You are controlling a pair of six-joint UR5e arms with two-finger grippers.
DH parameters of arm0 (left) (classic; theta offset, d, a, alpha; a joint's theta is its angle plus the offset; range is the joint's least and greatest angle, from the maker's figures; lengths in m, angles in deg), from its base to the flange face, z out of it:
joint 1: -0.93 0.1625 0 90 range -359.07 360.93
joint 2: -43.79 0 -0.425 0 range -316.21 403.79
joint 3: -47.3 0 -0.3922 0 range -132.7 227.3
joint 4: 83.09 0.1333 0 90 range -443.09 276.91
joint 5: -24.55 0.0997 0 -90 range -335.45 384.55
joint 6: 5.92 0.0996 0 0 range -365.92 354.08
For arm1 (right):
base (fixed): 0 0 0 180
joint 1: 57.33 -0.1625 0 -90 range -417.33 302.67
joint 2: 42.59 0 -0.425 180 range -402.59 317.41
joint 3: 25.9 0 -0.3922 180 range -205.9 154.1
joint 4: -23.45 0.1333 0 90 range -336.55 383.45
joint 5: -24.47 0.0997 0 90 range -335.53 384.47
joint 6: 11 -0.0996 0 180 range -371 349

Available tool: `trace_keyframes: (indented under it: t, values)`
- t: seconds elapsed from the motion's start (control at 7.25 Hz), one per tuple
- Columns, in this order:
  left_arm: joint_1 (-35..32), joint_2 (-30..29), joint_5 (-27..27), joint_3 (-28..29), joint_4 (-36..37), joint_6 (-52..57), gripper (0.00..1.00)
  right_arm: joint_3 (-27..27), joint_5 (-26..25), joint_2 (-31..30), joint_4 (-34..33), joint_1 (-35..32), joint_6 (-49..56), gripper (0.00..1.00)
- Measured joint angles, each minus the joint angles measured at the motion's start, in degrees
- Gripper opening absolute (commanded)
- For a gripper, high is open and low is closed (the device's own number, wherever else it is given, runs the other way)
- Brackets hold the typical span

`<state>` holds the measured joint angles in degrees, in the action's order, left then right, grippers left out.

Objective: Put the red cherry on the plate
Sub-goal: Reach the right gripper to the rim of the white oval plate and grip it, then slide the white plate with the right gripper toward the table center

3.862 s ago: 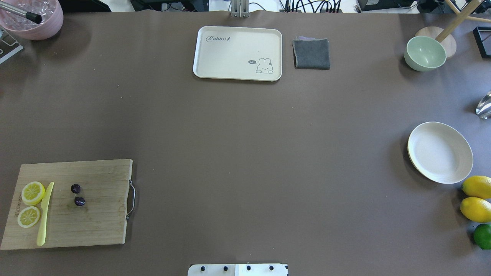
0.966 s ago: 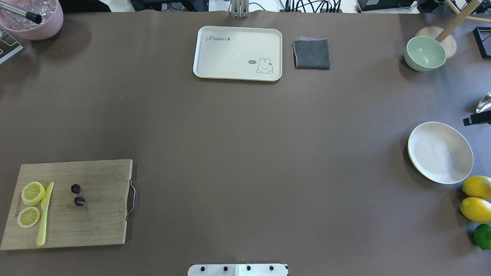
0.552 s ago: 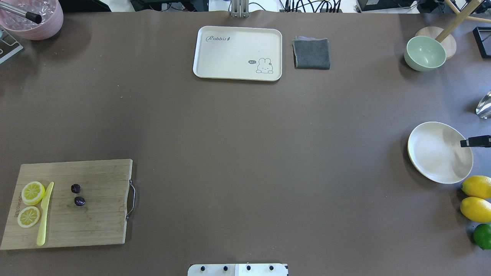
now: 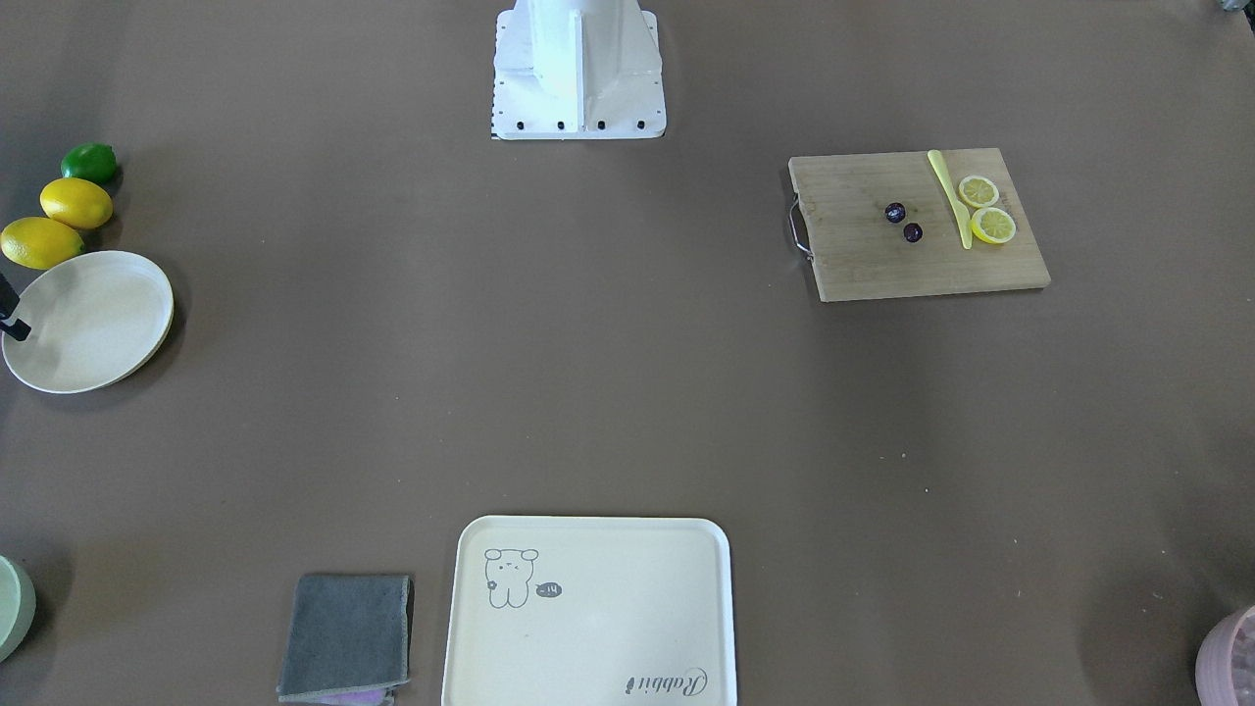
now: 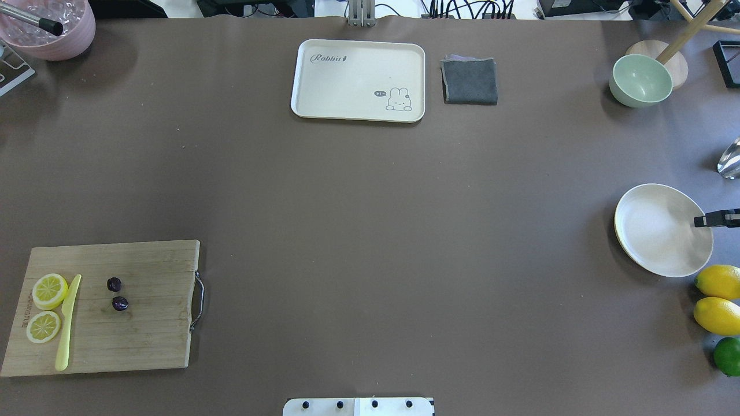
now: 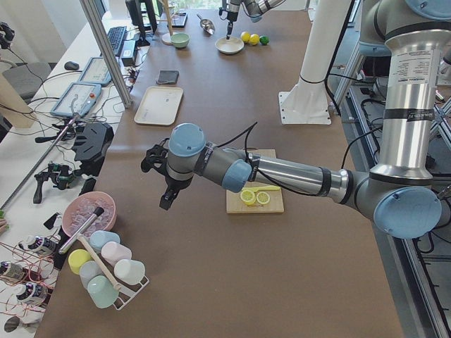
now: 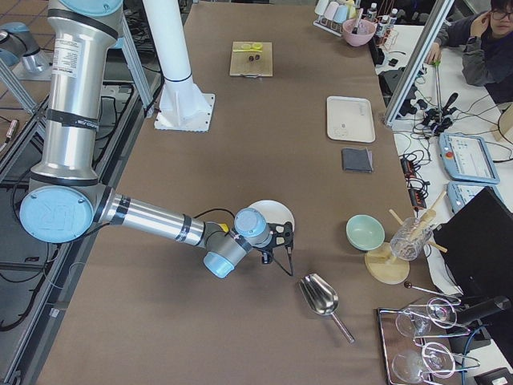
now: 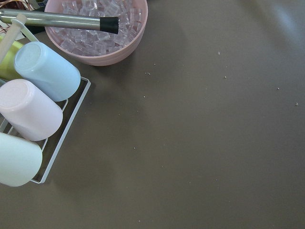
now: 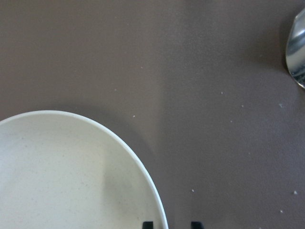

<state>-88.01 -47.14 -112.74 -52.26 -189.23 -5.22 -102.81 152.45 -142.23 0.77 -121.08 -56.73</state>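
The red cherry [image 5: 120,303] lies on the wooden cutting board [image 5: 144,341] at our left end of the counter [image 5: 370,231]. Its two dark balls sit close together near the board's middle. Beside them lies a yellow knife [image 5: 66,329], with two lemon slices [image 5: 50,290] just beyond it.

The plate [image 5: 653,231] rests at the opposite end of the counter, well apart from the cherry, and nothing lies in it. Two lemons [image 5: 720,281] and a lime [image 5: 727,355] line up just beside it.

Our right pincer [image 9: 170,224] hangs at the plate's outer edge. Its two black fingertips [image 9: 147,224] stand apart, and the plate's rim runs between them in the wrist view. We cannot tell whether they touch it.

Our left pincer [image 6: 167,199] hangs over bare counter between the cutting board and a pink bowl [image 8: 95,28] of ice, clear of the cherry. It shows only from the side, so we cannot tell whether its fingers are apart or together. Its wrist view looks down on the bowl and a rack of upturned cups [image 8: 47,71].
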Motion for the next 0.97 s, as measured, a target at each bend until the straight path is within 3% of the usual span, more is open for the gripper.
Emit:
trace_keyframes:
  t: [0.41,0.97]
  values:
    - [0.00,-0.04,0.00,0.14,-0.02,0.00,0.98,-0.93,-0.96,0.84,-0.56,1.19,-1.54,0.00]
    - [0.00,-0.04,0.00,0.11,-0.02,-0.06,0.98,-4.45,0.60,7.77,-3.83,1.63,-11.49,0.00]
